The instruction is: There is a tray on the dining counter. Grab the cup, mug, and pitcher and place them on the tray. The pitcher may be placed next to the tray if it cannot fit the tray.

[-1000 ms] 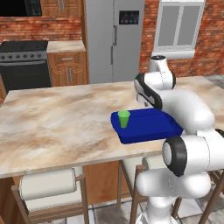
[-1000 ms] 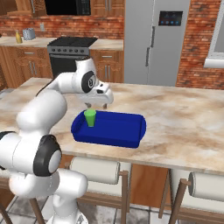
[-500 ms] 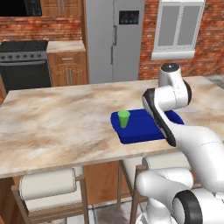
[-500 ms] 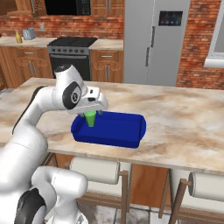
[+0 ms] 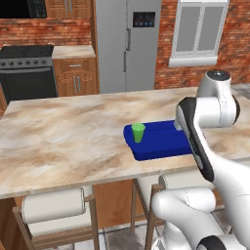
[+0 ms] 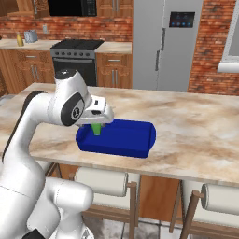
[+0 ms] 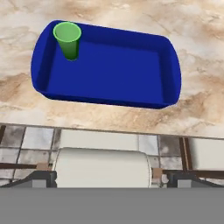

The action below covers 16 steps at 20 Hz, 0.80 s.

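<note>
Cup [image 7: 68, 40] upright in far-left corner of tray [image 7: 109, 65] on counter [image 5: 63, 136], tucked aside, probably sparing room for mug and pitcher; gripper released, empty.

Arm swung back from over tray [image 5: 161, 141] toward base; cup [image 5: 138, 132] now unobstructed in hand view.

fridge [image 5: 128, 46]: centre of back wall
stove [image 5: 28, 69]: left of fridge
window [image 5: 197, 31]: right of fridge
stools [image 5: 54, 205]: well in front of fridge
</note>
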Tool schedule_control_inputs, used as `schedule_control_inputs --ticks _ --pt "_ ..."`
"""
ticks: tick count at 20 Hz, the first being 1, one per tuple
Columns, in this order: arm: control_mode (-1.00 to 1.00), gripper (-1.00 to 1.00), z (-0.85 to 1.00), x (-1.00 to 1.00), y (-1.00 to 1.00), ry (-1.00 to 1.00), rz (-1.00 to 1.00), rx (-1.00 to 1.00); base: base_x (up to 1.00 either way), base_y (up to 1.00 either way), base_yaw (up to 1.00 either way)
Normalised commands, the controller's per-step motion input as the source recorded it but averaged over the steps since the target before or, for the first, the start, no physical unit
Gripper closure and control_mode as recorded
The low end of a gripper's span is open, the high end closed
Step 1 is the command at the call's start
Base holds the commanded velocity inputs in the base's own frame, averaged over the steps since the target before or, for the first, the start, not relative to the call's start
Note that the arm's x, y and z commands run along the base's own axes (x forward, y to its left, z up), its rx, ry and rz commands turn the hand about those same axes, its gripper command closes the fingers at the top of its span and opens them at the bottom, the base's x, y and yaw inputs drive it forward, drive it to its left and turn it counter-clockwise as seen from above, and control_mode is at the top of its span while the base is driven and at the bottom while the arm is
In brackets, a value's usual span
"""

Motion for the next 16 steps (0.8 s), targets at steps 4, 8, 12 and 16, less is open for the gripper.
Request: schedule_control_inputs --ticks 4,8,12,16 --pt "-1.00 -1.00 0.48 -0.49 0.00 0.00 0.00 0.12 0.00 0.00 0.00" --pt "-1.00 -1.00 0.18 -0.37 0.00 0.00 0.00 0.03 0.00 0.00 0.00" --pt "-1.00 -1.00 0.01 -0.40 0.00 0.00 0.00 0.00 0.00 0.00 0.00" --pt "-1.00 -1.00 0.00 -0.41 0.04 0.00 0.00 0.00 0.00 0.00 0.00"
